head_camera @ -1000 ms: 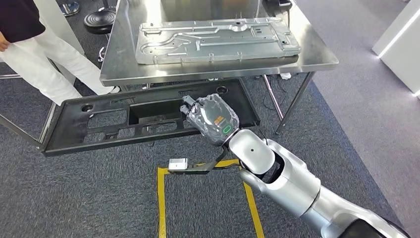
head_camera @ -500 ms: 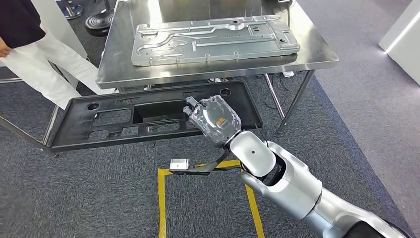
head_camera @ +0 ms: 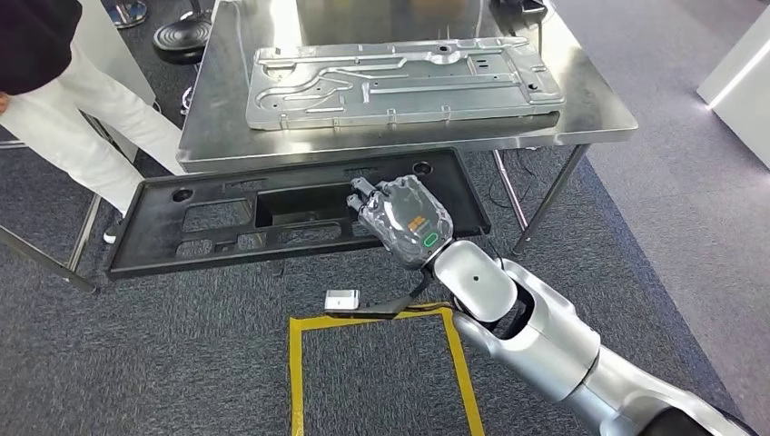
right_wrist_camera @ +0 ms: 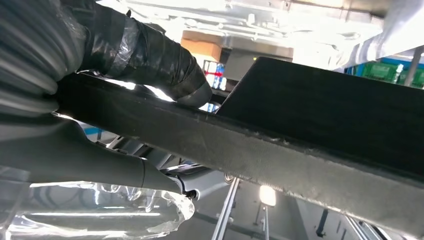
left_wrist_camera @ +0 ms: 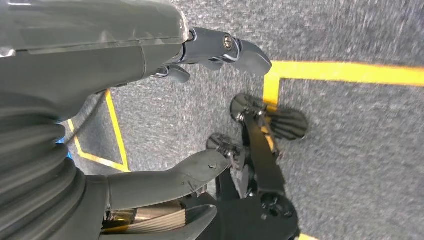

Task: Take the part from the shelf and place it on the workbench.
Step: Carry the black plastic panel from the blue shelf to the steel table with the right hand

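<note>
Right hand (head_camera: 401, 218) grips panel (head_camera: 218, 222) at its near edge, thumb beneath | left hand (left_wrist_camera: 100, 75) hangs with fingers apart, holding nothing | panel juts far leftward past our hand, just short of workbench (head_camera: 599, 104) | we judge it stiff, long, prone to sag; grip nearer middle

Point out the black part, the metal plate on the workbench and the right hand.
black part (head_camera: 209, 227), head view, on its flat face beside the cutouts.
metal plate (head_camera: 399, 82), head view, on the middle of its ribbed top.
right hand (head_camera: 404, 218), head view, on the back of the hand gripping the part.
</note>
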Available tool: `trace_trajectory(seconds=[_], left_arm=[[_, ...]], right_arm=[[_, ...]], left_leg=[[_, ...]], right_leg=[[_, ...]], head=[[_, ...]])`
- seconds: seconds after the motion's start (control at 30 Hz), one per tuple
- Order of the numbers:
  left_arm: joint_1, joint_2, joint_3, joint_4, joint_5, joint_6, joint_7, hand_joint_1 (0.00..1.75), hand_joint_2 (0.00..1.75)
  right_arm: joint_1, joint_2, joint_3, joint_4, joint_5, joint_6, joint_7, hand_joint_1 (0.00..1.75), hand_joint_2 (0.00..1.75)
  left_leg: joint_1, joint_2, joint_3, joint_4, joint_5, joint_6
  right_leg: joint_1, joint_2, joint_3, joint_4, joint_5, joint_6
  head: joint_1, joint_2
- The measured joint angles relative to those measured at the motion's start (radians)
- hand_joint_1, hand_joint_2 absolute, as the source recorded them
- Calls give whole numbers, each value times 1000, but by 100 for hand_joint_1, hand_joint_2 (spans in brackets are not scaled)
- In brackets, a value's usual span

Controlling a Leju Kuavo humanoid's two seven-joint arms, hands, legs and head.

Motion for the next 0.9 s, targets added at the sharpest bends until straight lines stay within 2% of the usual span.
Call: trace_trajectory(seconds=[0.03, 0.1, 0.13, 0.17, 0.2, 0.23, 0.3, 0.33, 0.37, 0.43, 0.47, 0.5, 0.53, 0.57, 0.63, 0.67, 0.7, 0.73, 0.77, 0.8, 0.83, 0.87, 0.9], left_arm=[[0, 0, 0, 0, 0, 0, 0, 0, 175], [0, 0, 0, 0, 0, 0, -2, 0, 175], [0, 0, 0, 0, 0, 0, -2, 0, 175], [1, 0, -1, 0, 0, 1, -3, 0, 175], [2, 0, -1, 0, -1, 2, -3, 0, 175], [2, 0, -2, 0, -2, 3, -3, 0, 175], [2, -3, -3, 0, -5, 4, -2, 0, 175], [1, -5, -5, 0, -8, 4, -2, 0, 175], [-1, -8, -6, 0, -12, 4, -3, 0, 175], [-2, -11, -13, 0, -24, 10, 7, 0, 175], [1, -12, -18, 0, -29, 16, 18, 0, 175], [4, -14, -23, 0, -34, 23, 29, 0, 175], [6, -15, -28, 0, -37, 28, 37, 0, 175], [9, -16, -31, 0, -39, 30, 40, 0, 175], [15, -17, -37, 0, -41, 32, 41, 0, 175], [18, -17, -40, 0, -42, 33, 42, 0, 175], [21, -17, -43, 0, -44, 33, 42, 0, 175], [24, -17, -46, 0, -46, 33, 42, 0, 175], [27, -17, -49, 0, -47, 32, 39, 0, 175], [30, -17, -51, 0, -49, 30, 32, 0, 175], [30, -17, -52, 0, -50, 28, 21, 0, 175], [29, -18, -53, 0, -51, 26, 10, 0, 175], [27, -19, -54, 0, -51, 24, 1, 0, 175]], right_arm=[[0, -1, -3, 1, 0, 0, -1, 175, 175], [0, -5, -7, 4, 0, 0, -1, 175, 175], [2, -8, -7, 6, 0, 1, 0, 175, 175], [4, -11, -7, 7, 0, 3, 2, 175, 175], [6, -16, -8, 8, 1, 3, 4, 175, 175], [7, -22, -10, 9, 1, 2, 6, 175, 175], [9, -40, -19, 9, 2, -6, 8, 175, 175], [10, -49, -26, 8, 3, -11, 9, 175, 175], [12, -56, -33, 7, 4, -13, 11, 175, 175], [21, -63, -48, 3, 6, -9, 22, 175, 175], [31, -65, -57, 2, 6, -7, 27, 175, 175], [44, -67, -65, 3, 6, -10, 31, 175, 175], [57, -68, -71, 5, 7, -19, 33, 175, 175], [69, -70, -75, 8, 8, -28, 33, 175, 175], [88, -72, -79, 16, 11, -42, 32, 175, 175], [97, -73, -80, 20, 12, -45, 31, 175, 175], [105, -75, -81, 23, 12, -47, 30, 175, 175], [112, -78, -83, 27, 12, -49, 30, 175, 175], [117, -82, -85, 29, 15, -51, 29, 175, 175], [119, -89, -87, 31, 19, -53, 30, 175, 175], [118, -97, -89, 29, 23, -51, 32, 175, 175], [115, -106, -91, 24, 28, -44, 33, 175, 175], [109, -116, -95, 16, 31, -34, 35, 175, 175]], left_leg=[[0, 0, 10, -2, -6, 6], [-3, -1, 27, -2, -21, 14], [-4, -2, 37, -2, -30, 16], [-6, -4, 50, -2, -40, 17], [-8, -6, 64, -3, -51, 17], [-11, -8, 80, -3, -63, 16], [-14, -11, 110, -4, -87, 13], [-14, -13, 120, -6, -97, 9], [-14, -15, 131, -8, -103, 3], [-15, -17, 146, -4, -101, -9], [-16, -14, 148, 14, -96, -14], [-16, -11, 136, 50, -92, -19], [-16, -8, 110, 100, -95, -22], [-13, -5, 71, 159, -106, -27], [-7, -3, -11, 246, -164, -36], [-3, -2, -40, 255, -194, -41], [0, -1, -58, 239, -207, -46], [3, 0, -66, 200, -191, -49], [5, 1, -67, 143, -138, -50], [5, 2, -70, 80, -62, -49], [4, 2, -69, 36, 4, -45], [2, 2, -69, 9, 50, -39], [-1, 2, -68, -2, 67, -30]], right_leg=[[-1, 0, -31, 51, -9, 3], [-1, 0, -122, 174, -46, 4], [-1, 0, -164, 217, -64, 4], [-1, 0, -193, 231, -71, 1], [1, 0, -205, 214, -59, -2], [4, 0, -203, 168, -26, -8], [15, 3, -182, 49, 84, -28], [22, 7, -173, 7, 122, -37], [27, 11, -166, -18, 145, -46], [29, 15, -145, -36, 138, -57], [25, 15, -126, -46, 137, -62], [21, 14, -106, -57, 132, -66], [17, 13, -85, -66, 126, -68], [15, 12, -69, -72, 118, -70], [11, 12, -41, -77, 96, -69], [8, 13, -25, -78, 83, -66], [6, 14, -6, -79, 68, -63], [4, 14, 14, -79, 52, -59], [3, 14, 32, -78, 36, -54], [3, 14, 48, -75, 20, -48], [4, 14, 59, -71, 3, -41], [4, 14, 68, -69, -13, -34], [5, 15, 76, -63, -22, -26]], head=[[0, 0], [1, 0], [1, 0], [1, 0], [1, 0], [1, 0], [0, 0], [1, 0], [3, 0], [6, 0], [6, 0], [6, 0], [5, 0], [5, 0], [5, 0], [5, 0], [5, 0], [5, 0], [5, 0], [5, 0], [5, 0], [5, 0], [5, 0]])
